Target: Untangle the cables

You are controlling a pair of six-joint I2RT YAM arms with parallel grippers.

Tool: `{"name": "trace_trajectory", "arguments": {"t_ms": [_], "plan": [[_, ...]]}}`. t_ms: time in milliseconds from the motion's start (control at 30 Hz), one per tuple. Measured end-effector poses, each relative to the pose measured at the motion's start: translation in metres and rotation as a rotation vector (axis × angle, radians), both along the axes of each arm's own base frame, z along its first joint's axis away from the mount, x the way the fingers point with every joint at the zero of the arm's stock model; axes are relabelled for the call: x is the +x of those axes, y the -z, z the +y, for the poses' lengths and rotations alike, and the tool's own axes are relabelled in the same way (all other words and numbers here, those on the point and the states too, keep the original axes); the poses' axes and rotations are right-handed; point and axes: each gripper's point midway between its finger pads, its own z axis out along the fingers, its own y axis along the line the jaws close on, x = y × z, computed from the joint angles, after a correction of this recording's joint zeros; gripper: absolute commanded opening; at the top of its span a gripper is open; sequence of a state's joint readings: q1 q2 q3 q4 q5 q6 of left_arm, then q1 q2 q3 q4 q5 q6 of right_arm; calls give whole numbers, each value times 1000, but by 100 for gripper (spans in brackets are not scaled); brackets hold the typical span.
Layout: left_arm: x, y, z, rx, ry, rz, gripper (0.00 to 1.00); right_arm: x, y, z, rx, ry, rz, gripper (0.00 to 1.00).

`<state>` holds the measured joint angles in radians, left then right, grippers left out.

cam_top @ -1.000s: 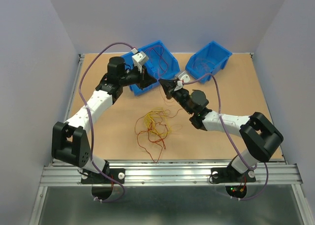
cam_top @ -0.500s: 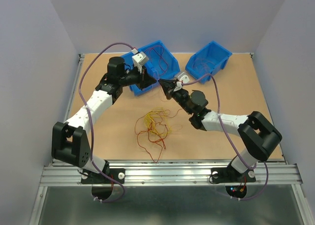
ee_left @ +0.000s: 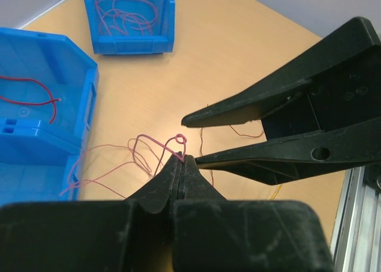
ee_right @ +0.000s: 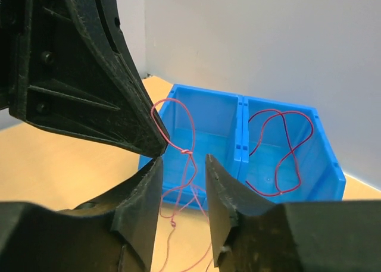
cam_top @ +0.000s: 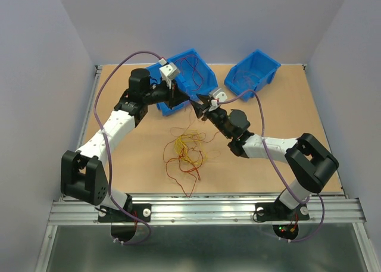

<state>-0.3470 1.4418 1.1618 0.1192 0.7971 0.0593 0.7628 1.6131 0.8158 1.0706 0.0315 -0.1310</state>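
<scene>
My left gripper [ee_left: 181, 159] is shut on a thin pink-red cable [ee_left: 149, 140], pinched just below a small knot [ee_left: 180, 141]. The strand hangs in loops toward the table. My right gripper [ee_right: 183, 160] is open, its jaws on either side of that strand [ee_right: 189, 165] just under the knot [ee_right: 186, 152], not touching it. In the top view the two grippers meet tip to tip, the left [cam_top: 189, 98] and the right [cam_top: 199, 104], in front of the left bin. A loose tangle of red, yellow and orange cables [cam_top: 186, 150] lies on the table below them.
Two blue bins stand at the back: a divided one [cam_top: 205, 75] behind the grippers holding red cables [ee_right: 286, 147], and a smaller one [cam_top: 266, 66] to the right with several red strands [ee_left: 128, 13]. The table's metal rail [cam_top: 208, 209] runs along the near edge.
My right gripper has moved slightly left, closing in on the left gripper's tip and the held strand. The left arm and the tangle have hardly moved.
</scene>
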Motion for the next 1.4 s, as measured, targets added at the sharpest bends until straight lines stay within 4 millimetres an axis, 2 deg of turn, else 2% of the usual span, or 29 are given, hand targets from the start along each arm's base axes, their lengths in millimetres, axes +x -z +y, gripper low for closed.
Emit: {"name": "trace_trajectory", "arguments": {"t_ms": [133, 167, 367, 567, 667, 833, 1000, 1167, 1267, 1400], "plan": [[0, 0, 0, 2, 1, -4, 0, 0, 5, -2, -7, 5, 7, 62], [0, 0, 0, 3, 1, -1, 0, 0, 7, -2, -8, 7, 11, 69], [1, 1, 1, 9, -8, -7, 0, 0, 16, -4, -11, 13, 33, 86], [4, 2, 3, 17, -29, -7, 0, 14, 47, -6, -14, 10, 112, 92], [6, 3, 4, 21, -39, -3, 0, 25, 74, -10, -22, 5, 179, 93], [20, 11, 5, 43, -79, 10, 0, 34, 114, -14, -29, -12, 285, 95], [49, 43, 6, 104, -141, 74, 0, 45, 136, -11, 19, -88, 386, 95], [78, 99, 3, 194, -171, 204, 0, 59, 147, -10, 80, -148, 470, 96], [81, 131, 7, 247, -193, 279, 0, 67, 151, -10, 123, -178, 518, 96], [77, 152, 14, 299, -218, 340, 0, 75, 152, -9, 161, -210, 556, 97]]}}
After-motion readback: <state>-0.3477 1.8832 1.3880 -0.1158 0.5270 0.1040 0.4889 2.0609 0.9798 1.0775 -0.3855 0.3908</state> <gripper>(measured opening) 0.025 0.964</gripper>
